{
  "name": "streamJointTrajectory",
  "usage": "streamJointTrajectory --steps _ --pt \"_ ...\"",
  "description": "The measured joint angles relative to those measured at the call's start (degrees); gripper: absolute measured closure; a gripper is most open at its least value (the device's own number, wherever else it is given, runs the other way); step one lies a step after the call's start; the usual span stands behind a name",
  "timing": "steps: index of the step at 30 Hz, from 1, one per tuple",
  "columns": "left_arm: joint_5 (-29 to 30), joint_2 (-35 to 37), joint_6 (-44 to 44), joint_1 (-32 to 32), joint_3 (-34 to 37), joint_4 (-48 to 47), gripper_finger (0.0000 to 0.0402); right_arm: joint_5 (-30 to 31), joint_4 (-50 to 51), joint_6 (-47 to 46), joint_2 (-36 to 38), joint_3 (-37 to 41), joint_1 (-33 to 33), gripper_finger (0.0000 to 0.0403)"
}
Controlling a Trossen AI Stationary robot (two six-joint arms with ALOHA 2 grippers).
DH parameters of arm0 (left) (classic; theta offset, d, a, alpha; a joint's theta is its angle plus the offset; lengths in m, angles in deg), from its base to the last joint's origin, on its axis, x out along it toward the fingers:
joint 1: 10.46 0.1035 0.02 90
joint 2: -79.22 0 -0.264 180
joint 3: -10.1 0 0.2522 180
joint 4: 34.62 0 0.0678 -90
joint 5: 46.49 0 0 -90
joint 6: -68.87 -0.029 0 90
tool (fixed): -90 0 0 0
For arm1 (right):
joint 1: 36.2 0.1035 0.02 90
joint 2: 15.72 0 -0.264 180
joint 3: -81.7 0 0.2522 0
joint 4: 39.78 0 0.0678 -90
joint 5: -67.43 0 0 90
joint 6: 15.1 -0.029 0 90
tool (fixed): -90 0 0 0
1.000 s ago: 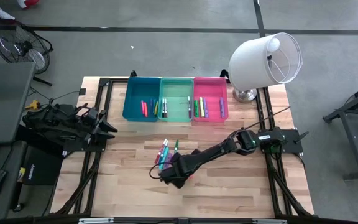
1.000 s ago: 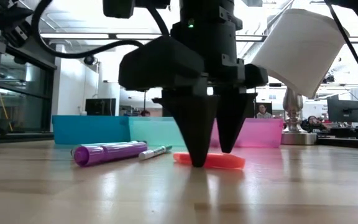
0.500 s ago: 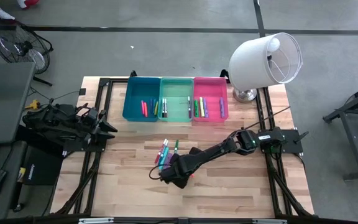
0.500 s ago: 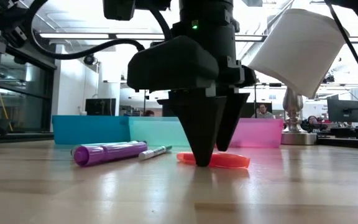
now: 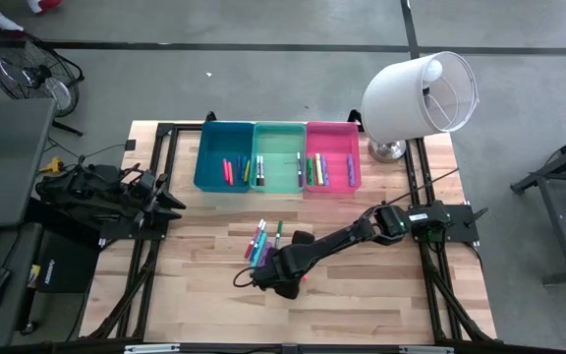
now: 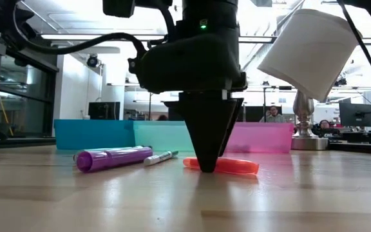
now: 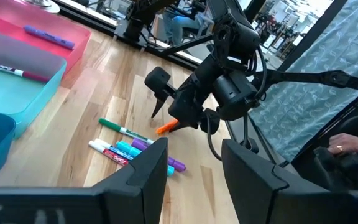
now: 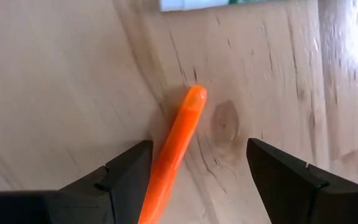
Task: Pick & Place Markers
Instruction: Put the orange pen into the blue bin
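Right gripper [image 8: 194, 171] down over an orange marker [image 8: 173, 149] on the wooden table [image 5: 381, 295], fingers spread and not gripping.

The marker lies flat between the two fingertips, nearer one finger [image 8: 126, 177] than the other; in the low view the tips reach the tabletop at the marker [image 6: 227, 165]. Left of it lie a purple marker [image 6: 111, 158] and a green-capped white marker [image 6: 160, 156], part of a loose cluster [image 5: 261, 241]. More markers sit in the blue bin [image 5: 209, 147], mint green bin [image 5: 278, 133] and pink bin [image 5: 347, 133] at the far edge. The left gripper [image 5: 170, 202] waits at the table's left side, fingers parted and empty.
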Motion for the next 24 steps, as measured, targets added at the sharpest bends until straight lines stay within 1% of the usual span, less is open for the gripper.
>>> streamJointTrajectory --steps 3,9,13,18,24 --pt "0.0 0.0 0.0 0.0 0.0 0.0 0.0252 -0.9 -0.1 -3.8 0.0 0.0 0.1 0.0149" --pt "0.0 0.0 0.0 0.0 0.0 0.0 0.0252 -1.9 -1.6 -5.1 0.0 0.1 0.7 0.0149" --pt "0.0 0.0 0.0 0.0 0.0 0.0 0.0252 -2.6 -1.7 -10.4 0.0 0.1 0.7 0.0149" --pt "0.0 0.0 0.0 0.0 0.0 0.1 0.0252 -3.1 -2.5 -13.8 0.0 0.3 0.5 0.0149" --pt "-0.6 0.0 0.1 0.0 0.0 0.1 0.0252 -6.5 -9.8 -17.5 0.9 6.1 0.5 0.0149"
